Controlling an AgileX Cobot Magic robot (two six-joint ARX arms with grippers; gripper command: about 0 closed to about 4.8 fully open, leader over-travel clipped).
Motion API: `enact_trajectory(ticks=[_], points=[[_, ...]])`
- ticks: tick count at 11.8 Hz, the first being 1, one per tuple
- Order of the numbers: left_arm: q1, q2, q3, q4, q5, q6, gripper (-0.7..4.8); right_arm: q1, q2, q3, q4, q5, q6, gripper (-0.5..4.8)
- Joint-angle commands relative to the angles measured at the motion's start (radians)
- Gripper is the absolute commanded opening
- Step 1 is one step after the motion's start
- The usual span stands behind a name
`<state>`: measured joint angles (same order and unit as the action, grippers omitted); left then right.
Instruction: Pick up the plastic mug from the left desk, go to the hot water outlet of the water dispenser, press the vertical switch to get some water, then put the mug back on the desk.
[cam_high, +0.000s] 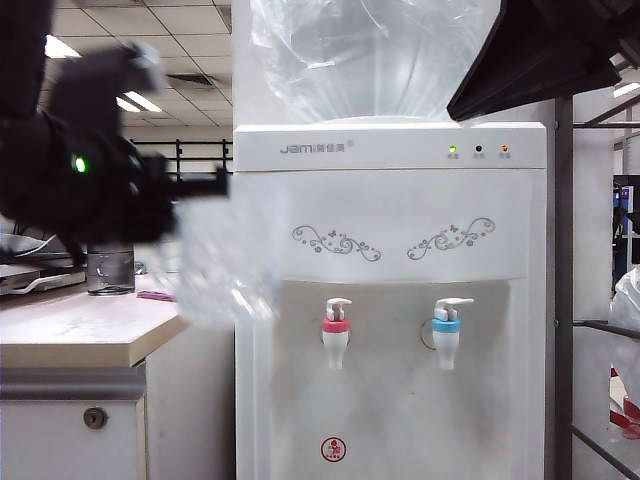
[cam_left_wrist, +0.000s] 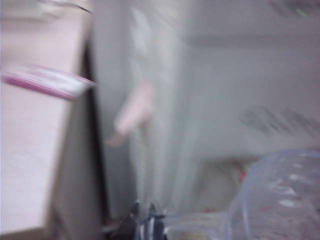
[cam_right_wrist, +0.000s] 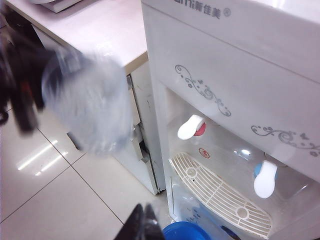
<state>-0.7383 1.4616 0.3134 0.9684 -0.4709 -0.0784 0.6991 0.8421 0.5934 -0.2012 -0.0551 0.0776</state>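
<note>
The clear plastic mug (cam_high: 218, 262) hangs blurred in the air between the left desk (cam_high: 70, 335) and the water dispenser (cam_high: 390, 300). My left gripper (cam_left_wrist: 148, 219) is shut on its thin handle, with the mug's body (cam_left_wrist: 282, 200) beside the fingers. The hot water outlet (cam_high: 336, 335) has a red collar, and its white switch (cam_high: 338, 305) lies nearly level, to the right of the mug and lower. My right gripper (cam_right_wrist: 142, 222) is shut and empty, high in front of the dispenser's top. In the right wrist view, mug (cam_right_wrist: 90, 110) and red tap (cam_right_wrist: 192, 127) are apart.
A dark grey tumbler (cam_high: 110, 268) and a pink flat item (cam_high: 157, 296) lie on the desk. The blue-collared tap (cam_high: 447, 328) is to the right of the red one. A white drip grille (cam_right_wrist: 220, 192) sits under the taps, a blue bucket (cam_right_wrist: 182, 232) below. My right arm's dark body (cam_high: 540, 50) fills the upper right.
</note>
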Motion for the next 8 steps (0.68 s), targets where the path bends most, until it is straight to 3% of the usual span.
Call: enact_trajectory(ticks=[1, 3, 5, 8], points=[[0.003, 0.046, 0.002, -0.003, 0.162, -0.001, -0.05, 0.000, -0.003, 0.006, 0.011, -0.003, 0.000, -0.01], [0.005, 0.088, 0.002, -0.002, 0.196, -0.001, -0.05, -0.001, -0.003, 0.006, 0.011, -0.002, 0.000, -0.01], [0.006, 0.139, 0.002, 0.006, 0.291, -0.001, -0.05, -0.001, -0.003, 0.006, 0.011, 0.000, 0.000, -0.02], [0.006, 0.201, 0.002, 0.011, 0.507, -0.001, -0.05, -0.001, -0.003, 0.006, 0.011, 0.011, -0.002, -0.01]])
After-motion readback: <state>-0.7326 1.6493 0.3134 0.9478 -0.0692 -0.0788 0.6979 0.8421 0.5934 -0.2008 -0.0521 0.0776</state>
